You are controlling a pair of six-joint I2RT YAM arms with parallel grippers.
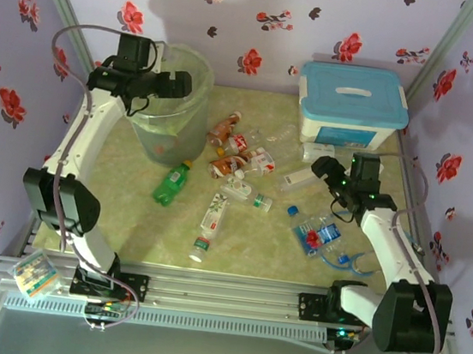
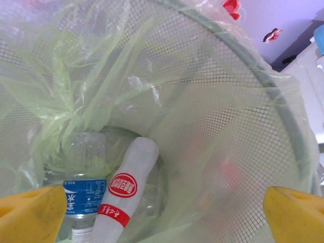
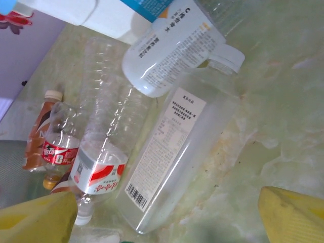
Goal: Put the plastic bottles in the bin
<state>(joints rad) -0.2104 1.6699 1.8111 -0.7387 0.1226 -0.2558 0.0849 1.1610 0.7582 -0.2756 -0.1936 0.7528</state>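
From above, the left arm reaches over the bin (image 1: 182, 131), which stands at the far left of the worktop (image 1: 252, 257). The overhead view shows little of the bin's contents. The left wrist view looks down past the mesh wall and the bag lining (image 2: 283, 101) to two bottles lying at the bottom: a clear bottle with a blue label (image 2: 83, 197) and, touching it, a white bottle with a red label (image 2: 126, 195). The left jaws stand wide open at the lower corners of that view, holding nothing.

Right of the bin, the top view shows the other plastic bottles scattered on the worktop: a green bottle (image 1: 172, 183), a long white-labelled bottle (image 1: 210, 221), a cluster of orange-brown bottles (image 1: 225, 132), and a blue-labelled bottle (image 1: 314, 234) near the right arm. A white box with a blue lid (image 1: 349, 104) sits at the far right.

The right wrist view shows details the overhead view blurs: a flat clear bottle with a printed white label (image 3: 167, 167) lies between the wide-open right jaws, untouched by either. Beside it lies a ribbed clear bottle with a red-and-white label (image 3: 101, 157).
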